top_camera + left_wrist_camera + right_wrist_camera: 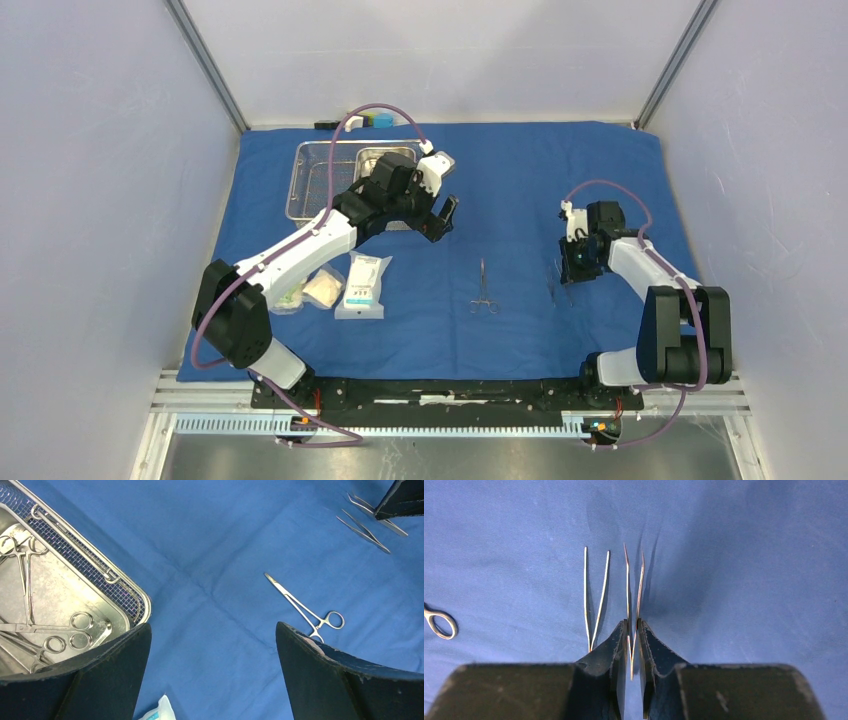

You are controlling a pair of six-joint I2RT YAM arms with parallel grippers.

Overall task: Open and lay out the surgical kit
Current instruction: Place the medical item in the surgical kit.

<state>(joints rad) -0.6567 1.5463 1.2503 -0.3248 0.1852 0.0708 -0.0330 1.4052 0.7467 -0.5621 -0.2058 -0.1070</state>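
The blue cloth wrap [520, 180] lies spread over the table. On its back left stands the wire-mesh basket [305, 180] with the steel pan [55, 595] inside, and scissor-like instruments [25, 580] lie in the pan. My left gripper [447, 215] hangs open beside the basket with only cloth between its fingers [214, 630]. A ring-handled clamp [483, 288] lies at mid-cloth. My right gripper [633, 625] is shut on a pair of tweezers [634, 587] just above the cloth. A second pair of tweezers [594, 595] lies just left of it. Packets [363, 285] sit near the left arm.
Small black, white and blue blocks [372, 121] sit behind the cloth's back edge. Grey walls enclose the table on three sides. A packet corner [160, 711] shows under the left gripper. The clamp's ring [441, 624] shows at the left edge of the right wrist view.
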